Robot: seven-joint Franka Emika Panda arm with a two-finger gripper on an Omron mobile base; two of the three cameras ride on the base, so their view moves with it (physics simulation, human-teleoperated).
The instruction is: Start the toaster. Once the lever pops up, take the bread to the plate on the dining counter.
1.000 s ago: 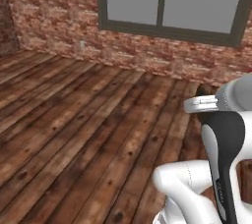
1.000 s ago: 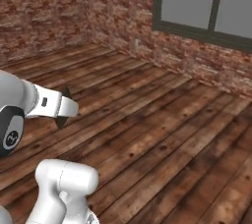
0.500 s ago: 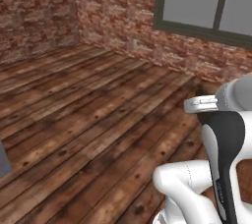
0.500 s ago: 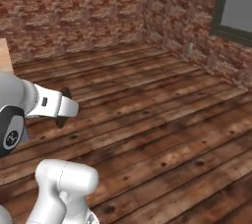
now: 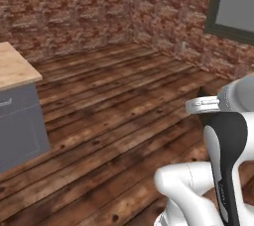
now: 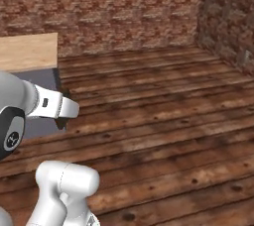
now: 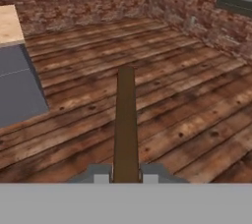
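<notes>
Left base view: arm folded in at lower right. Grey cabinet (image 5: pixel 17 131) with a tan tabletop (image 5: pixel 15 69) sits at the left edge, plank floor (image 5: pixel 114 116) ahead, window (image 5: pixel 235 7) upper right. Half a second ago that cabinet was barely a sliver at the left edge and the window sat more central. The whole picture slid, so that's the base turning, not the things moving.

Right base view: the wrist juts right at mid-left, with the same tan tabletop (image 6: pixel 27 51) behind it and a brick corner (image 6: pixel 201 17) upper right. No plate or stools here, so the dining counter looks not reached yet.

Hand view: fingers (image 7: pixel 101 174) clamped on the bread (image 7: pixel 125 125), seen edge-on, its long axis running straight out from the fingers toward the floor. Bread is in hand; the plate's direction from it can't be told.
</notes>
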